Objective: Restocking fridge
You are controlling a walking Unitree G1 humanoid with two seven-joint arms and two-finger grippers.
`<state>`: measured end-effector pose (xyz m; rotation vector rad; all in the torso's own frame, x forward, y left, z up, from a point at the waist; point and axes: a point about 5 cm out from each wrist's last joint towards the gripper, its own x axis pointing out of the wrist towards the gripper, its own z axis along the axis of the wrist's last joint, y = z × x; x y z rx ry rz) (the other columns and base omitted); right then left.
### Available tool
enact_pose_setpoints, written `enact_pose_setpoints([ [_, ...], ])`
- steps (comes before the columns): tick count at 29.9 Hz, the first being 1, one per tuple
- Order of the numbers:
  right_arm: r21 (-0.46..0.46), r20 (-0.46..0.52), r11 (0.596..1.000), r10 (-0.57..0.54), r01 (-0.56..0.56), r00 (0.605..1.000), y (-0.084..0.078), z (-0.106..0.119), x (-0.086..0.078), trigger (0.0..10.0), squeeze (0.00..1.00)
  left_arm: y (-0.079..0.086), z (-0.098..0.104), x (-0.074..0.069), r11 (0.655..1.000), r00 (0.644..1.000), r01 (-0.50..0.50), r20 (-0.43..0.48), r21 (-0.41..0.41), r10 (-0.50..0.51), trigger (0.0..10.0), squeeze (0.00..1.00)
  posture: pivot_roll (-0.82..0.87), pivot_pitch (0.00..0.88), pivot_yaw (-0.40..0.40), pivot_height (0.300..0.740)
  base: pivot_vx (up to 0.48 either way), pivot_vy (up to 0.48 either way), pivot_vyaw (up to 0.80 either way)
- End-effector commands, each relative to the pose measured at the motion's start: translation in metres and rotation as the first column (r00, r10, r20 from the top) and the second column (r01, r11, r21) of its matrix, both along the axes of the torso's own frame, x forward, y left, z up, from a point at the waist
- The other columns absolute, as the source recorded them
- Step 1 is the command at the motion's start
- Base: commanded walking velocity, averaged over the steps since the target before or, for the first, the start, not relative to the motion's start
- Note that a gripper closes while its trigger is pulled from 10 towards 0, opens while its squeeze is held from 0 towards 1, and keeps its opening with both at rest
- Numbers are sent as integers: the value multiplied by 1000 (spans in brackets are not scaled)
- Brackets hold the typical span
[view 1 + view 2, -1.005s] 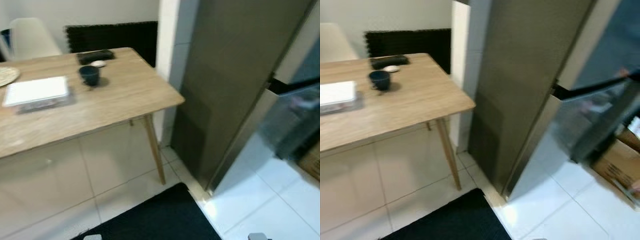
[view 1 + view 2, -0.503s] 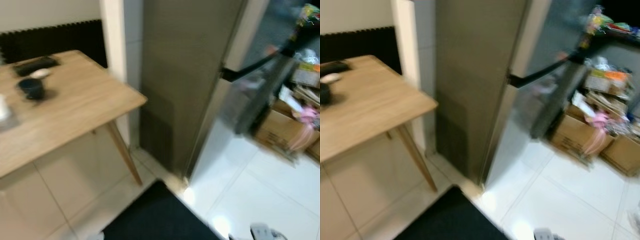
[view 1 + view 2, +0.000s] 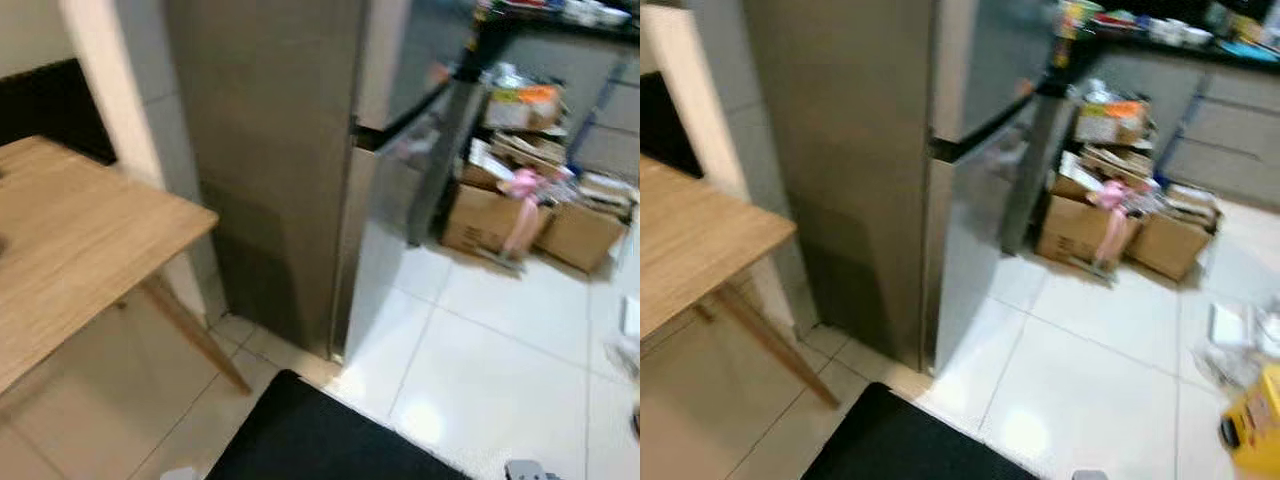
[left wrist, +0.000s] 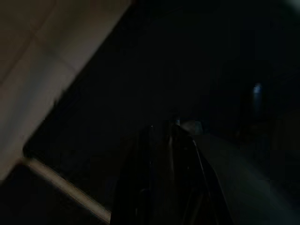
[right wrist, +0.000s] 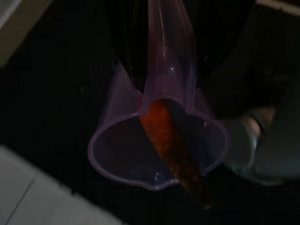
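Left eye view: whole frame has swung right since a second ago, so the camera turned and the things did not move. Wooden tabletop (image 3: 70,240) now sits at the far left edge; its cup and tray are out of frame. Grey fridge (image 3: 270,150) is centre, both doors shut, dark seam between upper and lower door. Black mat (image 3: 300,440) lies near, on the tile floor (image 3: 490,350). Cardboard boxes (image 3: 500,215) stand far right, past the fridge. Blurred throughout.

Right eye view: same scene. A yellow container (image 3: 1255,425) shows at the near right edge on the floor.

Left wrist view: very dark. Left gripper (image 4: 164,178) hangs over the mat's edge, idle; cannot tell how its jaws stand.

Right wrist view: right gripper (image 5: 171,56), jaws clamped on the handle of a clear plastic jug (image 5: 157,150), an orange carrot (image 5: 173,150) lying inside it, over the mat.

Judgement: the turn brings the robot to face the fridge with the load in hand; door opening comes next, probably for the free left arm.
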<state>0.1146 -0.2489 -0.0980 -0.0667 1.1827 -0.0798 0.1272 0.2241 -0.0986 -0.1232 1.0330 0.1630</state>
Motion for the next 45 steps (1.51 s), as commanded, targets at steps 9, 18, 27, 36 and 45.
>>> enact_pose_setpoints([
  [9, 6, 111, 1000, -13, 13, 994, 2, 10, 31, 10000, 0, 4, 0, 1, 997, 997, 65, -55, 36, -63, 10000, 0, -131, 0, 27, 740, 178, 0, 0],
  [18, -5, 89, 999, 45, -45, 995, 9, 8, 31, 10000, 0, 0, 5, 19, 993, 993, 114, -27, 43, -113, 10000, 0, -132, 0, 11, 740, 442, 0, 0],
  [27, -18, 74, 998, 60, -59, 995, 3, 9, 29, 10000, 0, -9, -2, 4, 994, 992, 105, -66, 18, -104, 10000, 0, -112, 0, -9, 740, 480, 0, 0],
  [36, -26, 82, 997, 77, -75, 994, 2, 11, 34, 10000, 0, -20, -5, -2, 991, 990, 124, -66, -49, -127, 10000, 0, -94, 0, -27, 740, 107, -60, 0],
  [45, -25, 81, 997, 81, -79, 993, 2, 11, 34, 10000, 0, -24, -7, -5, 989, 988, 134, -70, -54, -138, 10000, 0, -93, 0, -29, 740, 0, -450, 0],
])
